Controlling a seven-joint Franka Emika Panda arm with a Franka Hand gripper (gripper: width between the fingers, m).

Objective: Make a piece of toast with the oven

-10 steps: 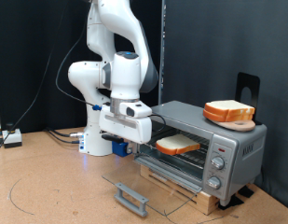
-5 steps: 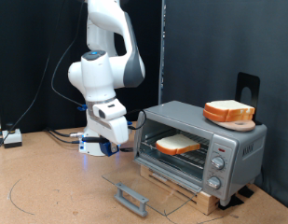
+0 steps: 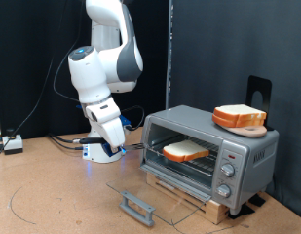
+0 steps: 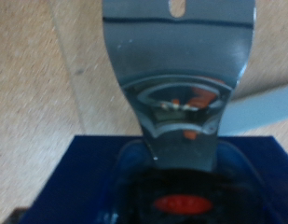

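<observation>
The silver oven [image 3: 245, 154] stands at the exterior view's right on a wooden base, its glass door [image 3: 155, 191] folded down flat. A piece of toast [image 3: 186, 150] with an orange-brown crust lies on the wire rack inside. My gripper [image 3: 121, 142] hangs low at the arm's end, left of the oven and apart from it, close to the white robot base [image 3: 99, 149]. A shiny metal tool shows between its fingers. The wrist view shows only the metal tool, the blue fingers [image 4: 88, 182] and the tan table.
Two more slices lie on a wooden plate on top of the oven. The door handle [image 3: 137, 207] juts out at the front. A black stand [image 3: 259, 93] rises behind the oven. Cables and a small box [image 3: 11, 144] lie at the left.
The arm has drawn back from the oven mouth to the exterior view's left and risen a little. The toast stays on the rack.
</observation>
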